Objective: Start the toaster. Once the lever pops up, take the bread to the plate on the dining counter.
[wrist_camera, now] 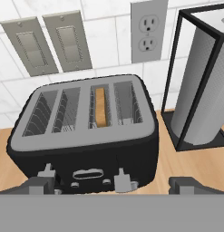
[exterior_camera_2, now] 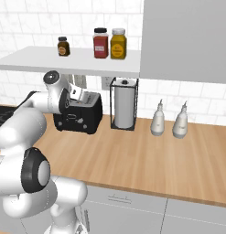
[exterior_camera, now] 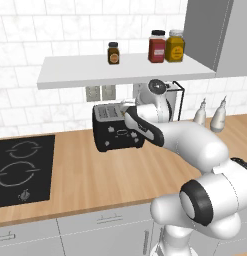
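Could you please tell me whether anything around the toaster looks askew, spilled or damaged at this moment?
Nothing stands out. The toaster sits upright on the wooden worktop, with the bread sunk in one slot. The paper towel holder and two white bottles stand upright; no spills.

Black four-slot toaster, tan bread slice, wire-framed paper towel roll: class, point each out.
Black four-slot toaster (wrist_camera: 131, 149), hand view, front wall.
Tan bread slice (wrist_camera: 100, 107), hand view, top edge in slot.
Wire-framed paper towel roll (exterior_camera_2: 124, 107), right base view, roll's side.
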{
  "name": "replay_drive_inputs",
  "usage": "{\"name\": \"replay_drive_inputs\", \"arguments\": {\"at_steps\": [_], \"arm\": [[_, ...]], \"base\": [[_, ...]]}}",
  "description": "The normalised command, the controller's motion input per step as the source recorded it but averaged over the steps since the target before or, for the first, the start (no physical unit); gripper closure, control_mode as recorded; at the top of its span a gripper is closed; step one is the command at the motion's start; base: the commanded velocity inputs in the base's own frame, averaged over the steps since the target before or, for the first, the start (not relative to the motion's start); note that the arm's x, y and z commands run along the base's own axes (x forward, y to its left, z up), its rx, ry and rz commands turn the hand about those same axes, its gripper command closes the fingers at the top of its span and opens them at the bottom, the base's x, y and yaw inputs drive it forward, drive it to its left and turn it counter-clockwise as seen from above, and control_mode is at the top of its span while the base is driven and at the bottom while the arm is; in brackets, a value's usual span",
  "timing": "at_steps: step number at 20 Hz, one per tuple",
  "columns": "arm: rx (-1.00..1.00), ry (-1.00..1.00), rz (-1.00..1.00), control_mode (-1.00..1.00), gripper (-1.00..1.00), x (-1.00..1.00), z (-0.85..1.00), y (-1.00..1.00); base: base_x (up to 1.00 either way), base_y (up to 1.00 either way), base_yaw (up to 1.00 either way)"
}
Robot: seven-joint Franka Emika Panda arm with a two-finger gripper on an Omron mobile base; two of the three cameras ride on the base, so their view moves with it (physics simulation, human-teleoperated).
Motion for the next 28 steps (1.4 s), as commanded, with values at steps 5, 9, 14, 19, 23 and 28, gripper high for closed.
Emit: {"name": "replay_drive_inputs", "arguments": {"at_steps": [5,9,14,19,23,28], "arm": [[0.00,0.00,0.00,-1.00,-1.00,0.00,0.00,0.00],[0.00,0.00,0.00,-1.00,-1.00,0.00,0.00,0.00],[0.00,0.00,0.00,-1.00,-1.00,0.00,0.00,0.00],[0.00,0.00,0.00,-1.00,-1.00,0.00,0.00,0.00],[0.00,0.00,0.00,-1.00,-1.00,0.00,0.00,0.00],[0.00,0.00,0.00,-1.00,-1.00,0.00,0.00,0.00]], "base": [[0.00,0.00,0.00],[0.00,0.00,0.00],[0.00,0.00,0.00],[0.00,0.00,0.00],[0.00,0.00,0.00],[0.00,0.00,0.00]]}}
